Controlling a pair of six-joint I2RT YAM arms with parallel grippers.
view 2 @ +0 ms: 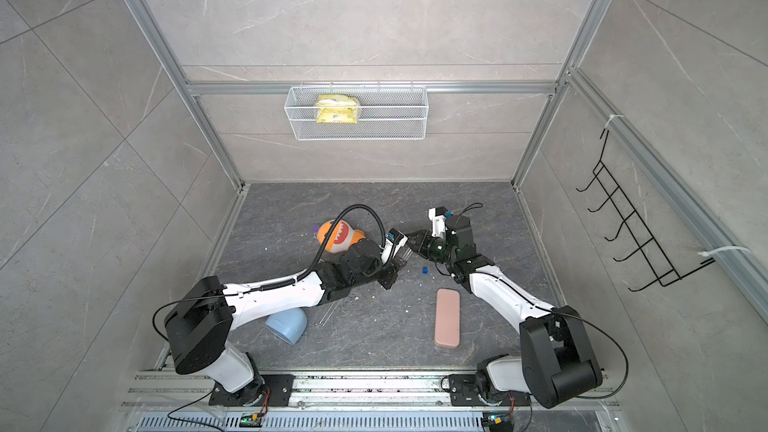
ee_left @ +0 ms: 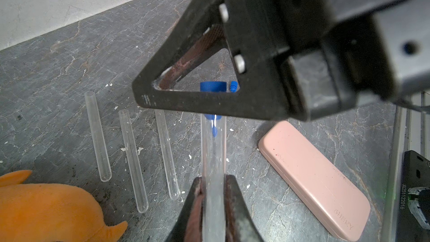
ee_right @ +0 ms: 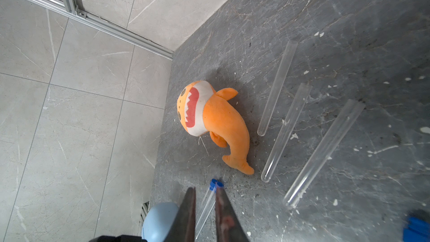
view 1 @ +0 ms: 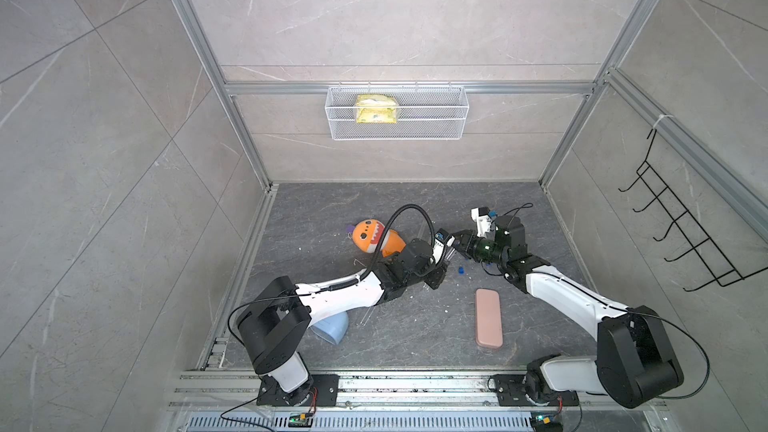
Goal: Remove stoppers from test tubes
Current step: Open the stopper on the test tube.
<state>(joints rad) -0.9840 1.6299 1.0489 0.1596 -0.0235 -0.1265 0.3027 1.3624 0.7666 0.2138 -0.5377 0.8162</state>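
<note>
My left gripper [ee_left: 213, 178] is shut on a clear test tube [ee_left: 213, 154] and holds it off the floor. The tube's blue stopper [ee_left: 213, 86] shows through the window of a right gripper finger [ee_left: 209, 103]. My right gripper [ee_right: 205, 189] is part open around that stopper; its own view shows only a narrow gap at the tips. Both grippers meet mid-floor [view 1: 453, 245]. Three unstoppered test tubes [ee_right: 277, 89] lie side by side. Two stoppered test tubes [ee_right: 206, 203] lie beside the cup. A loose stopper [view 1: 460, 270] lies on the floor.
An orange shark plush [view 1: 374, 236] lies behind the left arm. A pink case [view 1: 488, 317] lies front right. A pale blue cup [view 1: 332, 328] lies on its side under the left arm. White crumbs dot the grey floor. A wire basket [view 1: 397, 112] hangs on the back wall.
</note>
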